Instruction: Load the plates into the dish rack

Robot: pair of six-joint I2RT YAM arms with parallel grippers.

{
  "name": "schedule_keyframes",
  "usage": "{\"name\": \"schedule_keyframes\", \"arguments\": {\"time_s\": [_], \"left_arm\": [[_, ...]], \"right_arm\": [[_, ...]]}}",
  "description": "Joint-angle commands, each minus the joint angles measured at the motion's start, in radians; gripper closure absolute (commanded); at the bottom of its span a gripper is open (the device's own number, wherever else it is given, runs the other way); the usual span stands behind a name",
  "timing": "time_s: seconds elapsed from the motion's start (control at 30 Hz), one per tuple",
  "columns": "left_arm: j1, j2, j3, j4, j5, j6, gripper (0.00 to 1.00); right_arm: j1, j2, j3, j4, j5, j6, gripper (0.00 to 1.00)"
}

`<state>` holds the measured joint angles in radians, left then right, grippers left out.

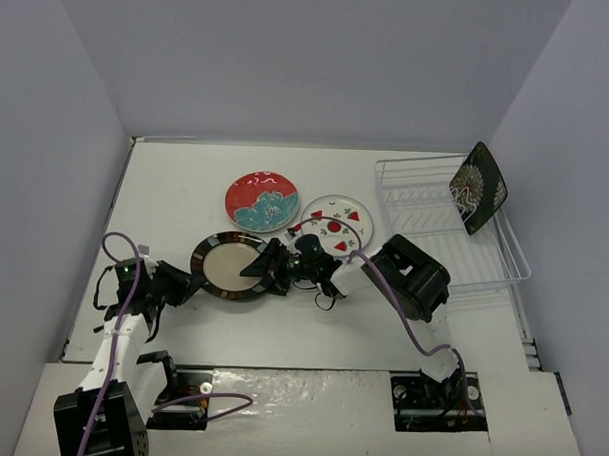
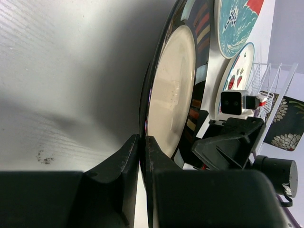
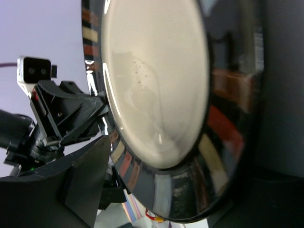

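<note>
Black-rimmed plate [image 1: 228, 266] sits between both grippers, mid-table.
Left gripper [image 1: 186, 281] at its left rim, right gripper [image 1: 266, 266] at its right rim. Red-and-teal plate [image 1: 262, 201] and watermelon plate [image 1: 337, 217] lie flat just behind it. Square black plate [image 1: 478, 187] stands on edge at the far right end of the dish rack [image 1: 504, 257].

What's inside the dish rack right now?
Only the square black plate shows, standing on edge at the dish rack's far right end. The right arm covers the rack's near left corner, so that part is unseen.
</note>
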<state>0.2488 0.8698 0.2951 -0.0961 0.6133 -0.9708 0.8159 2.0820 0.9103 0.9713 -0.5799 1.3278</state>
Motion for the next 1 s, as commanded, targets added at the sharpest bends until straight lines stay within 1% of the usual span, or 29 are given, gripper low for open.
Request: {"name": "schedule_keyframes", "arguments": {"time_s": [0.0, 0.07, 0.13, 0.27, 0.5, 0.67, 0.7, 0.73, 0.77, 0.8, 0.9, 0.97], "left_arm": [[-0.015, -0.035, 0.069, 0.012, 0.066, -0.019, 1.00], [-0.017, -0.040, 0.072, 0.004, 0.064, -0.020, 1.00], [-0.020, -0.046, 0.079, -0.004, 0.062, -0.018, 1.00], [-0.024, -0.054, 0.084, -0.016, 0.059, -0.012, 1.00], [-0.034, -0.084, 0.106, -0.068, 0.060, 0.011, 1.00], [-0.036, -0.102, 0.124, -0.118, 0.073, 0.042, 1.00], [-0.036, -0.104, 0.139, -0.150, 0.067, 0.055, 0.88], [-0.036, -0.107, 0.160, -0.191, 0.058, 0.071, 0.66], [-0.036, -0.109, 0.174, -0.219, 0.051, 0.091, 0.50], [-0.036, -0.115, 0.188, -0.244, 0.043, 0.108, 0.42], [-0.036, -0.143, 0.224, -0.300, 0.023, 0.129, 0.29], [-0.036, -0.147, 0.236, -0.315, 0.020, 0.133, 0.25]], "right_arm": [[0.007, -0.005, -0.033, 0.085, 0.063, 0.063, 0.41], [0.008, -0.011, -0.042, 0.086, 0.079, 0.067, 0.46], [0.008, -0.019, -0.054, 0.084, 0.108, 0.075, 0.55], [0.008, -0.026, -0.076, 0.106, 0.148, 0.089, 0.66], [0.009, -0.022, -0.105, 0.181, 0.199, 0.116, 0.99], [0.012, -0.055, -0.107, 0.202, 0.216, 0.079, 1.00], [0.013, -0.072, -0.112, 0.210, 0.223, 0.064, 1.00], [0.015, -0.096, -0.119, 0.217, 0.231, 0.044, 1.00], [0.016, -0.128, -0.122, 0.210, 0.238, 0.027, 1.00], [0.017, -0.153, -0.123, 0.196, 0.247, 0.000, 1.00], [0.017, -0.244, -0.111, 0.151, 0.286, -0.120, 1.00], [0.019, -0.296, -0.103, 0.127, 0.317, -0.180, 1.00]]}}
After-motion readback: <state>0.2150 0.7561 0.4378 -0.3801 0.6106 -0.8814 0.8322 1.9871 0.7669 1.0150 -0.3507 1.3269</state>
